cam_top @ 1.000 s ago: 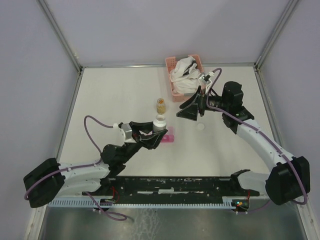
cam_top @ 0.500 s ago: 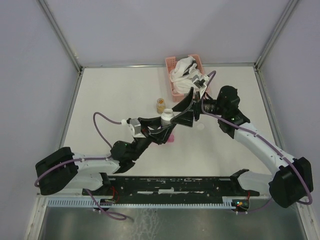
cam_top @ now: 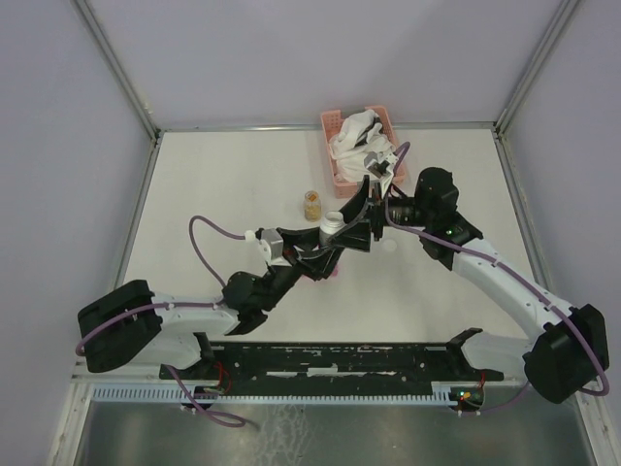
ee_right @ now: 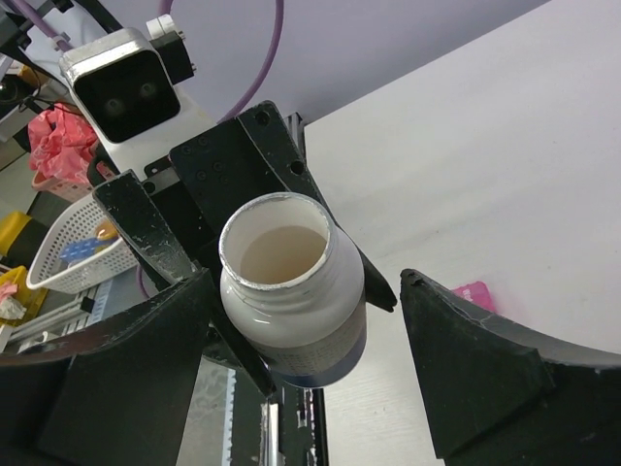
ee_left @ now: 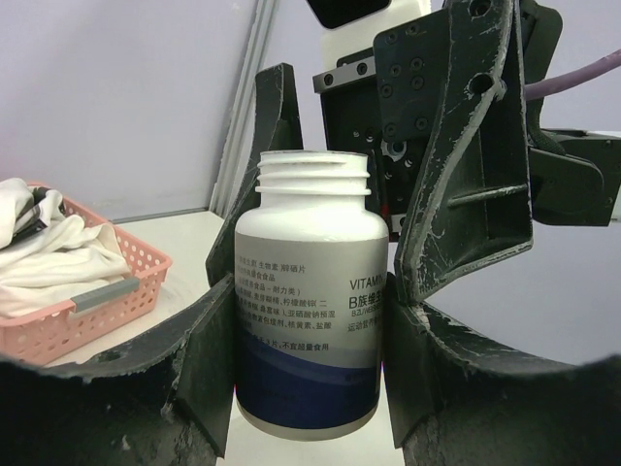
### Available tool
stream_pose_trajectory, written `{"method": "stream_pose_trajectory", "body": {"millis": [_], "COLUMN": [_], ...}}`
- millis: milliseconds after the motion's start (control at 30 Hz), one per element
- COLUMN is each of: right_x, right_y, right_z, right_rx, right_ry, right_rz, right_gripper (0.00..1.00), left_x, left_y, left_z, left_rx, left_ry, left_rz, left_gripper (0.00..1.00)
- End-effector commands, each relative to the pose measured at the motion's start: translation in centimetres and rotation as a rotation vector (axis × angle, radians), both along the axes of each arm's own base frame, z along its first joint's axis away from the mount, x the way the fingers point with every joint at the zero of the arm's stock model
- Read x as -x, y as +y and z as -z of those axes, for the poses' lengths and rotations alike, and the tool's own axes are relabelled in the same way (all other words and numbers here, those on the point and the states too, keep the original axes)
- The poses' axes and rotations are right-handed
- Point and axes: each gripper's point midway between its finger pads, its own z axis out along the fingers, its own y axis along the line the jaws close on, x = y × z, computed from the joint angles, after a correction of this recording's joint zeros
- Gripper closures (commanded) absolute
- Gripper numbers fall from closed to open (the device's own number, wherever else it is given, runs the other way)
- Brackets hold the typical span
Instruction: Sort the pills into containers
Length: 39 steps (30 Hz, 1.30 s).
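Clamps the left hand [cam_top: 323,252] on a white plastic bottle [ee_left: 309,282], upright, with a smooth round body, a blue band low down and a bare, uncapped threaded neck. Keeps a small amber jar [cam_top: 311,204] just beyond it on the matte pale counter [cam_top: 213,194]. Holds the right hand [ee_right: 306,282] at the bottle's neck, scuffed black fingers apart on either side, with a plain gap on one side. Gives the printed label from the left wrist alone. Gives the hollow mouth from the right wrist alone, plus a corner of the magenta pill-box [ee_right: 473,294] on the counter below. From above, makes of that box only a pink sliver under the hands. Adds a round white cap [cam_top: 390,247] near the right hand and a pink lattice basket [cam_top: 330,120] of white cloths at the far edge.
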Motion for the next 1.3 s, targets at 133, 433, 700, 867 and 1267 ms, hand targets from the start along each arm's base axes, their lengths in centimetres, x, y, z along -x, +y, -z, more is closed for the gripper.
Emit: {"method": "stream_pose_trajectory", "body": {"millis": [133,433,700,867,1267], "right_x": [0.3,0.4,0.6,0.4,1.2], "right_y": [0.5,0.5,0.4,0.3,-1.1], "right_z": [-2.6,-2.6,-2.6,-2.4,-0.6], "right_rx": [-0.041,-0.045,-0.045,-0.022,0.139], "right_ry": [-0.054,-0.073,-0.08,-0.109,-0.23], "right_rz": [-0.009,-0.011,-0.022,-0.016,-0.066], "right_gripper": [0.18,0.66,0.83,0.85,0.88], "left_x": [0.0,0.1,0.2,0.3,1.3], "left_y": [0.3,0.1,0.2,-0.3,0.2], "left_z": [-3.1,-3.0,-2.7,-1.7,1.9], "left_rx": [0.079,0.088,0.085,0.047,-0.11], "left_ry": [-0.056,-0.044,-0.028,0.018,0.141], "left_rz": [-0.026,-0.018,-0.011,0.016,0.059], "left_gripper": [0.97,0.97,0.96,0.81,0.3]}}
